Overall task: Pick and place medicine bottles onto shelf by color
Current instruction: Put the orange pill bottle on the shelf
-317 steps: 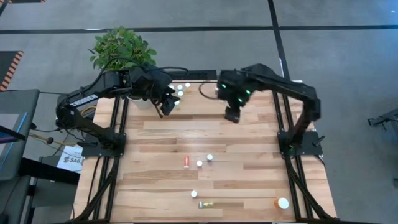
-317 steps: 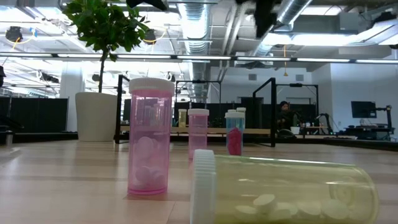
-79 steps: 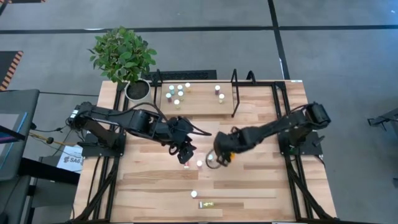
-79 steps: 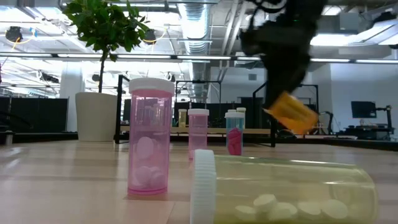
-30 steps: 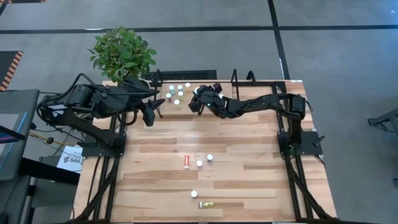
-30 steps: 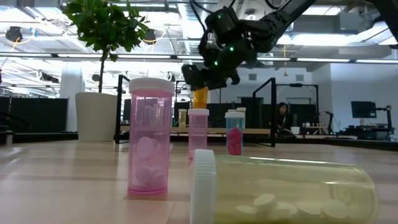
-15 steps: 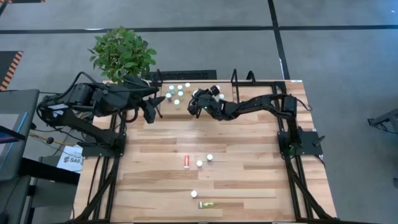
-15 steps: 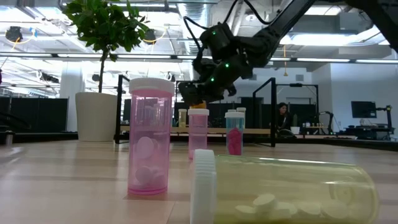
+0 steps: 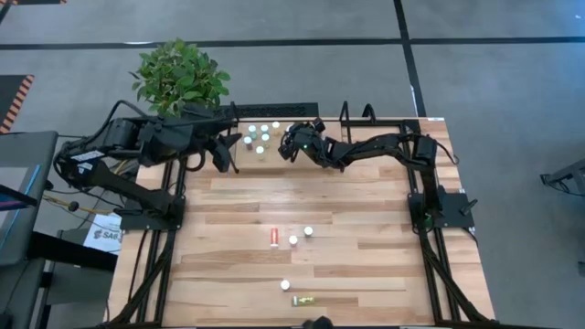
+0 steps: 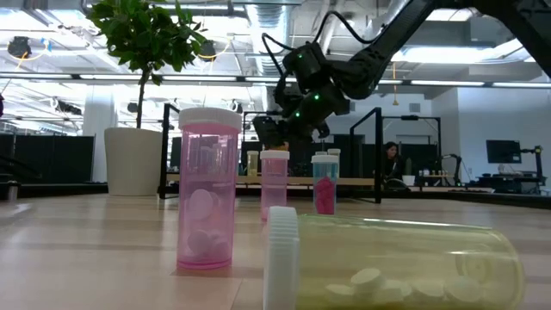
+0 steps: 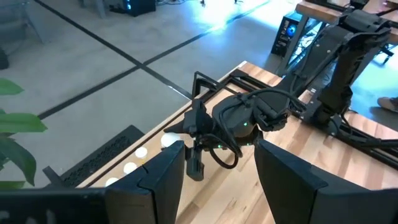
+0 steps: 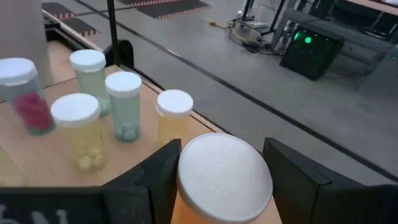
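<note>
I see a potted plant (image 9: pixel 179 75) at the far left corner of the plank surface (image 9: pixel 366 210). My left fingers (image 9: pixel 228 161) hang just beside the shelf (image 9: pixel 302 146), spread and holding nothing. Small medicine bottles (image 9: pixel 260 137) stand on the shelf between the two sets of fingers. My right fingers (image 9: pixel 291 146) grip the large orange bottle (image 12: pixel 221 183) over the shelf — its white cap fills the gap between them. Nearer the front, well away from both, a red bottle (image 9: pixel 274 238) lies flat and several others (image 9: pixel 300 236) stand. Beyond — an open office with desks, monitors and ceiling ducts (image 10: pixel 267 21).
</note>
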You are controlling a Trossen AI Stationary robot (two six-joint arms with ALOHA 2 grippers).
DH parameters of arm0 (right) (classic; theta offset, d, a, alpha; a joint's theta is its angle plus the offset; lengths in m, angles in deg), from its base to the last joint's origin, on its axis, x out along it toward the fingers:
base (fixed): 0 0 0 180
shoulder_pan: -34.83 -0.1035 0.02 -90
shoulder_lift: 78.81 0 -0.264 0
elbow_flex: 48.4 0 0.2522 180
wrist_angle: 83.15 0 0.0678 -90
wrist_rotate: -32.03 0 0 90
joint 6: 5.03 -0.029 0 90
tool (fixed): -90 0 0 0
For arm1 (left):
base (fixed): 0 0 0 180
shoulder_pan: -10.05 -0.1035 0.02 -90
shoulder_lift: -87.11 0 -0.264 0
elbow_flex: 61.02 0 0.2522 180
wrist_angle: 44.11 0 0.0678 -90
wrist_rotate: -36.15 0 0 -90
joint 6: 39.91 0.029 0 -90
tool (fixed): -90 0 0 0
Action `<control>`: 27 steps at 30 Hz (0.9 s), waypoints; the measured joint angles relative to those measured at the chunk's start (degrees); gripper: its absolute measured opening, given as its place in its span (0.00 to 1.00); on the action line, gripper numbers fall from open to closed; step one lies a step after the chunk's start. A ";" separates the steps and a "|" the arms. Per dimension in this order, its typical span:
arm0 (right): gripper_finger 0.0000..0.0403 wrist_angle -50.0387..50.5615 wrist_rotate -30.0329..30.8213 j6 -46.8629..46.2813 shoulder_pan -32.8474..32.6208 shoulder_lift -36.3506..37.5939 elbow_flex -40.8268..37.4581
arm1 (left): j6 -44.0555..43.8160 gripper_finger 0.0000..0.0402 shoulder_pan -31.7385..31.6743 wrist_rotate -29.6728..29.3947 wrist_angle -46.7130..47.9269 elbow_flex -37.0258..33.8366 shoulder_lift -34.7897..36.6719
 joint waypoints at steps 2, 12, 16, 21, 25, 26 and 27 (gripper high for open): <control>0.56 -1.02 -0.08 -0.03 0.14 0.00 0.00 | 0.00 0.45 -0.48 0.39 -0.02 0.00 0.00; 0.56 -1.54 -2.36 -0.12 2.56 0.02 0.00 | 0.16 0.45 -2.53 1.87 -0.02 0.00 0.00; 0.56 -1.64 -2.65 -0.28 2.60 0.02 0.00 | 0.78 0.45 -2.93 2.79 0.00 0.00 0.00; 0.56 -1.41 -3.44 -0.28 2.60 0.02 0.00 | 1.31 0.45 -2.93 2.79 0.00 0.00 0.00; 0.56 -0.92 -3.44 -0.48 2.60 0.02 0.00 | 1.31 0.45 -2.93 2.79 -0.02 0.00 0.00; 0.56 -0.21 -3.44 -1.23 2.60 0.01 0.00 | 1.31 0.45 -2.93 2.78 -0.01 0.00 0.00; 0.56 0.07 -3.42 -1.90 2.60 -0.29 0.00 | 1.31 0.45 -2.93 2.78 -0.01 0.00 0.00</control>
